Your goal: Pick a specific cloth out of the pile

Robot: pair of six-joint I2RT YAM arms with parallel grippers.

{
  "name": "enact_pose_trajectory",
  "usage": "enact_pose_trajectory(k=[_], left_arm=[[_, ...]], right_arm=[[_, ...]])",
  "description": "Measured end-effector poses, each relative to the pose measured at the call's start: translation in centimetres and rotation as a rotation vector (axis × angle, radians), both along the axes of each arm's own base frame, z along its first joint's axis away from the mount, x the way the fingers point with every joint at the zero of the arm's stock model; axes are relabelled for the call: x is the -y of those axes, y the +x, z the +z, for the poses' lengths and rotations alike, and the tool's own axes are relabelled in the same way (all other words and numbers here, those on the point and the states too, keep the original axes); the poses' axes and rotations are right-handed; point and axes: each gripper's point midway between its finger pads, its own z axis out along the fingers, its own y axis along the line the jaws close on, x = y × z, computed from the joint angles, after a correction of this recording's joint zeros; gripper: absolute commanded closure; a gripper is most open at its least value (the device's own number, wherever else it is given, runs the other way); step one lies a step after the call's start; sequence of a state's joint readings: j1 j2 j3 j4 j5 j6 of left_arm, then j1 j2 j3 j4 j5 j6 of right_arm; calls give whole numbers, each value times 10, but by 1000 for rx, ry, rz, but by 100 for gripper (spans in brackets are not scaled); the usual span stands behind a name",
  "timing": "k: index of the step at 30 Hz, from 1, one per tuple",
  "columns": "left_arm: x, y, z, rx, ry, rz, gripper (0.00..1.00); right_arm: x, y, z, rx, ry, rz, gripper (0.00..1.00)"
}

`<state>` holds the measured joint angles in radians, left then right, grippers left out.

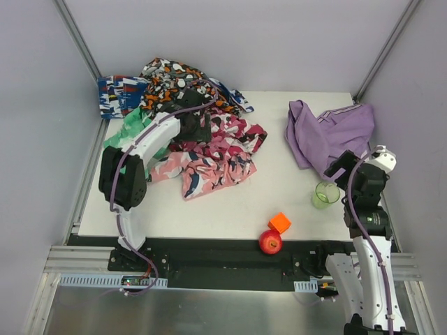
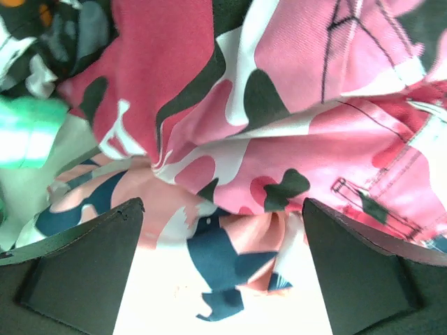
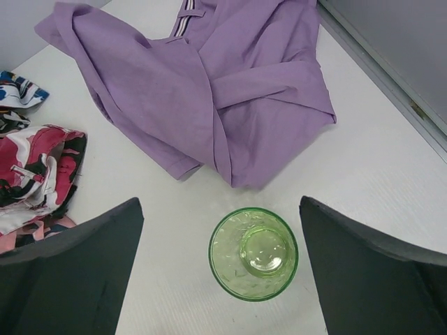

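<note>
Lilac cloth [image 1: 328,132] lay apart from the pile [image 1: 209,164]
The cloth was crumpled at 2 o'clock on the counter [image 1: 230,202], the pile at 10 o'clock; the left tool [image 2: 222,209] stood open over pink camouflage fabric [image 2: 335,139], the right tool [image 3: 220,204] open above a green cup [image 3: 253,252], holding nothing

A robotics lab test cell is shown. A white table [image 1: 279,202] is boxed in on three sides by plain grey panels [image 1: 230,42] held in aluminium posts [image 1: 77,38]. A cabled left arm [image 1: 124,178] and right arm [image 1: 364,216] are bolted to a black rail [image 1: 209,255] along its near edge. Unrelated props are laid out: a pile [image 1: 216,164] of cloths, an apple [image 1: 270,241], an orange block [image 1: 279,222].
</note>
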<state>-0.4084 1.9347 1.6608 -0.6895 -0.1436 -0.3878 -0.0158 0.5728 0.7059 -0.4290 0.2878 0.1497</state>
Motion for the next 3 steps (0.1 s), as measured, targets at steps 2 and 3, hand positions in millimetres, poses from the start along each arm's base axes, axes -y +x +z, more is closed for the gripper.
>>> enact_pose_trajectory(k=[2, 3], left_arm=[[1, -5, 17, 33, -22, 1, 1], [3, -9, 26, 52, -33, 0, 1]], right_arm=[[0, -1, 1, 5, -5, 2, 4], [0, -1, 2, 9, -6, 2, 4]])
